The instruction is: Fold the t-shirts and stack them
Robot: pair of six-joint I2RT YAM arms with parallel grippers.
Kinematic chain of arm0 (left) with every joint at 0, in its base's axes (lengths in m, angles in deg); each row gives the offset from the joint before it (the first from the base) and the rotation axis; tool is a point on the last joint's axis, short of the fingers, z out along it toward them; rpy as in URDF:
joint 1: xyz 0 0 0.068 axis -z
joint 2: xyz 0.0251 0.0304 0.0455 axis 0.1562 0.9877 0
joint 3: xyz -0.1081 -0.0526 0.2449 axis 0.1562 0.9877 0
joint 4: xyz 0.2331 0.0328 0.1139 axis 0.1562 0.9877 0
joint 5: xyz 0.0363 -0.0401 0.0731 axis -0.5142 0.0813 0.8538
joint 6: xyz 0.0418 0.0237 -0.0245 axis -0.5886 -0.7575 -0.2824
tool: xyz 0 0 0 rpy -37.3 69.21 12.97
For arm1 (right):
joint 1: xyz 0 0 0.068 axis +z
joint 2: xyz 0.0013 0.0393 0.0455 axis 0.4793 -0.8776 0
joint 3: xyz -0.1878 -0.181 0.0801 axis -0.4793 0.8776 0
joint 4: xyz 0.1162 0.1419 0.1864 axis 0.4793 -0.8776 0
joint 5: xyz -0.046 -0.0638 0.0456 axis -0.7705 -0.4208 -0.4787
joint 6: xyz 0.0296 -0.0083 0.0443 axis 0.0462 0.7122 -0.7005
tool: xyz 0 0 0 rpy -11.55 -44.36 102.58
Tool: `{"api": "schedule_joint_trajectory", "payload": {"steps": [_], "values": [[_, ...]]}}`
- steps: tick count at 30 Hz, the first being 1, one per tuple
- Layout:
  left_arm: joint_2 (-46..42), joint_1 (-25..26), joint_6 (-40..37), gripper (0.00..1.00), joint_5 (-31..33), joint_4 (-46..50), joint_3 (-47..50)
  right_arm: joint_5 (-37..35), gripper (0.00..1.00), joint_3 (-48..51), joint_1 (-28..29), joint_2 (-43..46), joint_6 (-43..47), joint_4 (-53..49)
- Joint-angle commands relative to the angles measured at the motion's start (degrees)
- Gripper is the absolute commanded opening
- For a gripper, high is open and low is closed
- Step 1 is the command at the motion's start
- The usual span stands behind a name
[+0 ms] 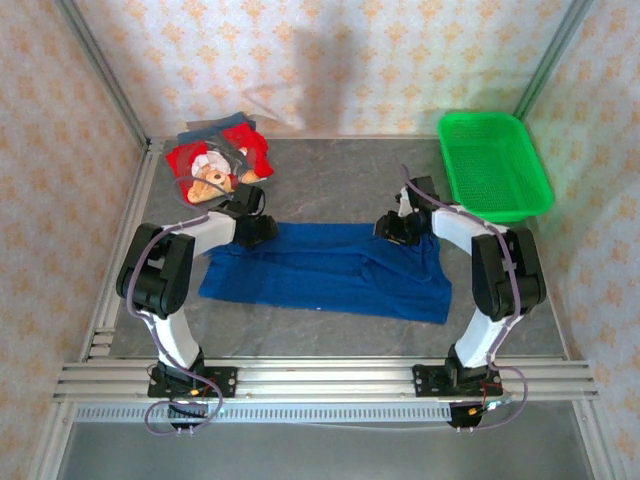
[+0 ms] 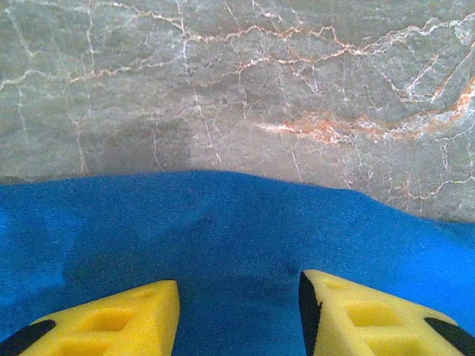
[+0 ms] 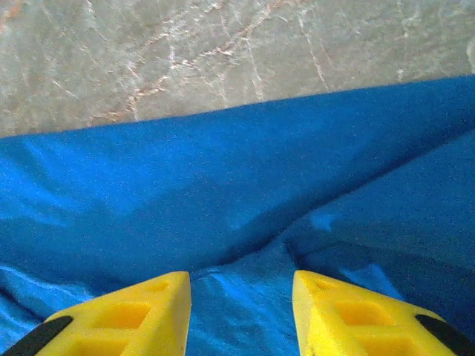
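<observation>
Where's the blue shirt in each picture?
Top external: the blue shirt lies spread flat in the middle of the table.
Left wrist: across the lower half.
Right wrist: across the lower two thirds, wrinkled.
Shared landmark: the grey marble table beyond the shirt's far edge.

- The bench point(image 1: 330, 165) is a grey stone-look slab, veined in white and rust-orange; the veins show sharply in both wrist views
- The back wall point(image 1: 420, 50) carries cream wallpaper with a repeating pale-orange floral motif; a soft grey shadow falls down its middle
- The left wall point(image 1: 50, 150) and right wall point(image 1: 600, 130) wear the same paper
- Slanted aluminium posts point(image 1: 105, 75) rise from the bench's two far corners
- Slotted aluminium rails point(image 1: 330, 378) cross the near edge; a plain grey surface point(image 1: 330, 450) lies in front of them; the light is even and diffuse
</observation>
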Motion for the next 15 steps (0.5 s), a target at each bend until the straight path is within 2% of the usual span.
{"api": "schedule_joint_trajectory", "payload": {"steps": [1,7,15], "values": [[-4.21,-0.01,1.14,0.50,0.03,3.61,-0.66,-2.45,0.40,-0.93,-0.04,-0.45,3.60,-2.18],[-12.15,0.72,0.93,0.57,0.67,4.70,-4.38,-5.96,0.41,-1.01,0.38,-0.32,5.75,-3.03],[-17.18,1.65,-1.14,0.62,1.58,9.88,-9.84,-7.70,0.43,-1.96,0.85,-1.95,8.16,-3.74]]}}
